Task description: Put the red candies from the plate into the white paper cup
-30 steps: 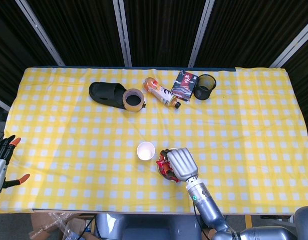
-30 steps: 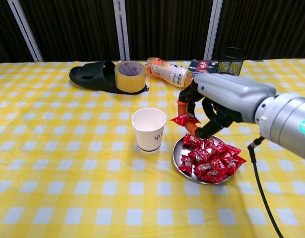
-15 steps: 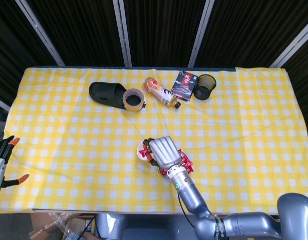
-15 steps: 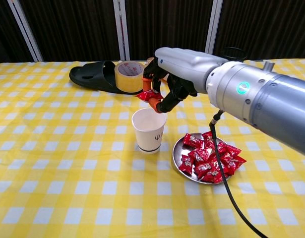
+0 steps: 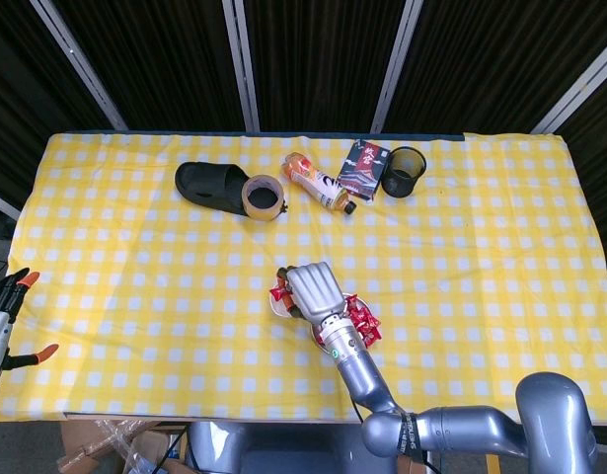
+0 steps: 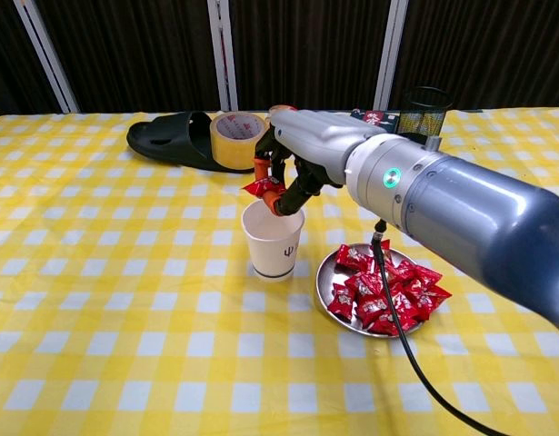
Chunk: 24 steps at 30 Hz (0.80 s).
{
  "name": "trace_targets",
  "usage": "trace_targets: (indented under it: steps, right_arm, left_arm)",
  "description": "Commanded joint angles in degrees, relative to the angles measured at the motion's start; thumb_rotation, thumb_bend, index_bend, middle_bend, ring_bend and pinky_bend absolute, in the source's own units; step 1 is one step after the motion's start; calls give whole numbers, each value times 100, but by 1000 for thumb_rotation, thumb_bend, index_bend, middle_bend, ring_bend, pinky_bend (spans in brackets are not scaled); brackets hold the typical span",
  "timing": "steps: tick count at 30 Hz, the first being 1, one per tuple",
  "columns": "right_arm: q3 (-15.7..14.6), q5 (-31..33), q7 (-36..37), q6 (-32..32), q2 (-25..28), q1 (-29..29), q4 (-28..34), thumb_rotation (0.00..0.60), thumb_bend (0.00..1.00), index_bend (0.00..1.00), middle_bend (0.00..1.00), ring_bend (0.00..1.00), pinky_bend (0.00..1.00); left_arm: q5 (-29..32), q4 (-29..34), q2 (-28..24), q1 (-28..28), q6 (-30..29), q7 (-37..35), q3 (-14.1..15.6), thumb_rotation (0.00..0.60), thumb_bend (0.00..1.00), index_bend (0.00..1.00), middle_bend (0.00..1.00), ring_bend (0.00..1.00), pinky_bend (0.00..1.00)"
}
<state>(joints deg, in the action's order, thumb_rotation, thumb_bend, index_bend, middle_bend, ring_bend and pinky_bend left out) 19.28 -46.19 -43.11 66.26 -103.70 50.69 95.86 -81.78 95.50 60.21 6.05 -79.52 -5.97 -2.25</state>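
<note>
Fingers (image 6: 281,202) of right hand (image 6: 302,159) pinch one red candy (image 6: 262,187) just above the white paper cup (image 6: 273,238) rim. Step: drop. Next: release over the mouth, then return to the plate (image 6: 325,280) pile. Left hand (image 5: 1,301) idle at table edge, fingers apart, empty.

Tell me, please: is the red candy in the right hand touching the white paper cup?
Apart. In the chest view the red candy, pinched by the right hand, hangs just above the white paper cup, with tablecloth visible between candy and rim.
</note>
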Motion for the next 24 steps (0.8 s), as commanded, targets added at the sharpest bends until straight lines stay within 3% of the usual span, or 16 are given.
trace_targets:
  steps: [1, 17, 24]
  right_arm:
    - [-26, -7, 29, 20, -36, 23, -35, 600, 578, 596, 540, 740, 830]
    - [-185, -34, -5, 167, -19, 56, -74, 600, 578, 502, 517, 740, 830]
    - [-273, -35, -71, 252, 29, 36, 37, 600, 562, 406, 486, 739, 830]
  left_arm:
    - [1, 0, 1, -3, -11, -7, -4, 600, 35, 0, 0, 0, 0]
    - [20, 12, -4, -1, -13, -13, -15, 600, 35, 0, 0, 0, 0]
    - [31, 23, -1, -8, -29, -4, -22, 600, 35, 0, 0, 0, 0]
